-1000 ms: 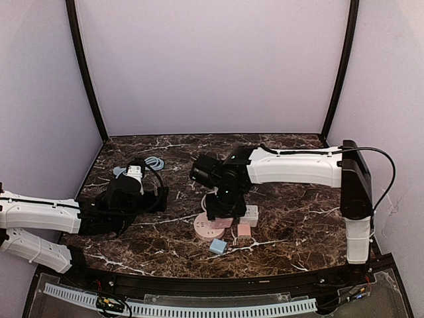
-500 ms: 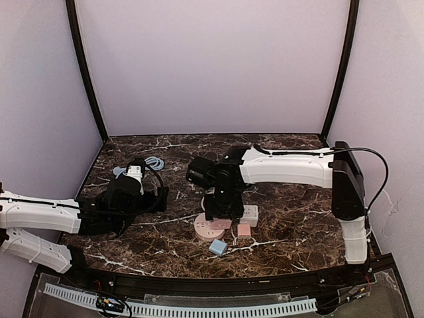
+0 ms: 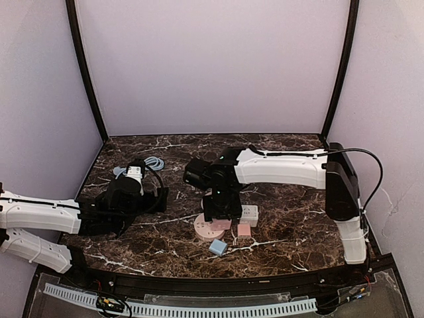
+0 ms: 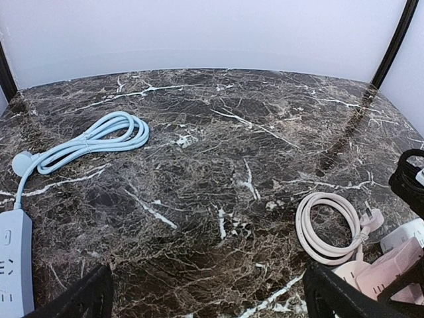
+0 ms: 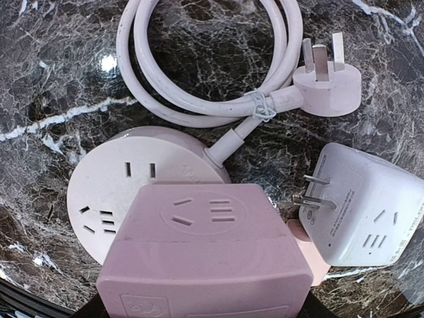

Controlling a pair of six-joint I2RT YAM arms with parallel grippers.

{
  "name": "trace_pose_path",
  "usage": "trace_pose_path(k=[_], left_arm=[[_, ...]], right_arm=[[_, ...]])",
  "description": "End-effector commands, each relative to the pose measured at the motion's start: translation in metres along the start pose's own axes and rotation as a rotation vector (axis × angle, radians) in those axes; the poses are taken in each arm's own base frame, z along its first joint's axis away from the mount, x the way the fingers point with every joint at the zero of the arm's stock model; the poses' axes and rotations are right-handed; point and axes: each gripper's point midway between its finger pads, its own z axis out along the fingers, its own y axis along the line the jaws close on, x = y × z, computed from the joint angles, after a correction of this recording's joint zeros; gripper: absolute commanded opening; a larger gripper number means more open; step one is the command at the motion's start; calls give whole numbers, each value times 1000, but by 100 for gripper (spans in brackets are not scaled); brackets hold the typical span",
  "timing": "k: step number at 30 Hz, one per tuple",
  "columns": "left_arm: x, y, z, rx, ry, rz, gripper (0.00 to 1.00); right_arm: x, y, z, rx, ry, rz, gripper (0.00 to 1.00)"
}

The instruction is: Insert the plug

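Now my right hand (image 3: 217, 211) clamped on pink adapter (image 5: 209, 258), over round socket (image 5: 112, 182) near front edge of tabletop (image 3: 291, 245); not seated yet, I judge. Left hand (image 4: 212, 298) apart, idle.

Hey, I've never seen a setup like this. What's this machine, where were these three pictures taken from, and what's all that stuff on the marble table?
The machine is a robot with a left arm and a right arm, bolted at the near edge of a marble table. The wide picture comes from a fixed camera above and behind them. The other two come from a camera on each wrist. The left gripper is wide open and empty, near a blue power strip with a coiled blue cable. The right gripper holds a pink adapter block over a round pink socket, whose coiled cord and plug lie behind it. A white adapter lies beside that, with a small pink cube and a blue cube nearby.
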Motion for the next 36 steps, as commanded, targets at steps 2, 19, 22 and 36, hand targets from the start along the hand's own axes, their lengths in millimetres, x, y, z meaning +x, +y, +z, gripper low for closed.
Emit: trace_pose_path(k=[2,19,22,36], left_arm=[[4,10,-1,-33,-3,-3,100],[1,17,-5,-48,-37,-24,100],[0,17,-5,-49,-41,-26,100],[-1,18,-6,-50,-48,-25,100]], right_arm=[[6,-6,29,80,27,-40,0],[19,0,69,73,91,-115,0],[20,-3,77,88,96,-126,0],[16,-5,75,84,82,-119,0]])
